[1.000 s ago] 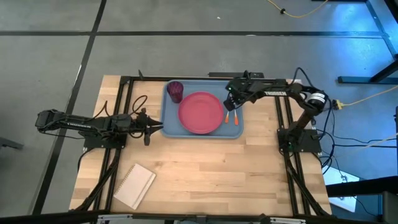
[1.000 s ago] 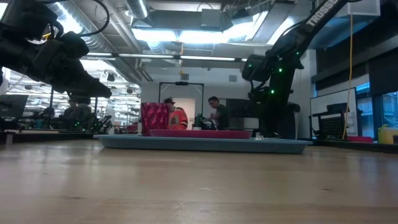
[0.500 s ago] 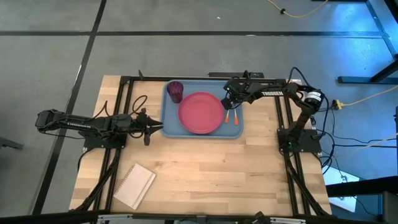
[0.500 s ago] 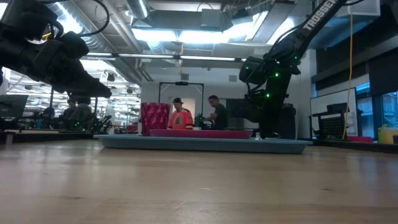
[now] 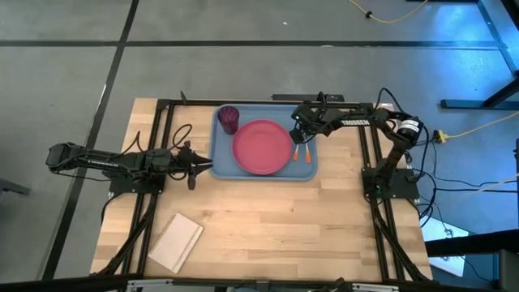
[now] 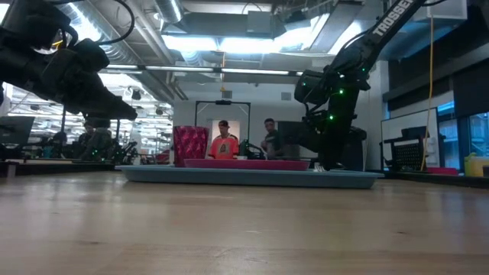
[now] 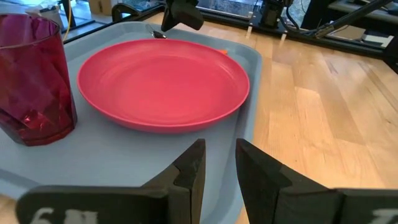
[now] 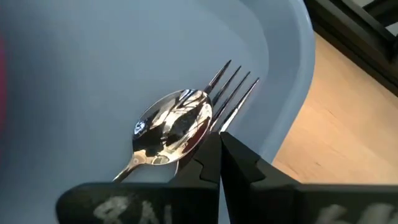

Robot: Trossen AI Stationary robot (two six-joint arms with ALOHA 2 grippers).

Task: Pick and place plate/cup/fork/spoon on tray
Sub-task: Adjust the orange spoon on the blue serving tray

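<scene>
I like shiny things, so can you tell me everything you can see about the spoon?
The spoon is small, with a shiny silver metal bowl that mirrors the lights and a thin orange handle. It lies flat on the blue tray, in the strip between the pink plate and the tray's right rim. Its bowl sits right against the fork, partly covering the tines. The right hand hangs shut just over the two, with nothing seen between its fingers.
</scene>
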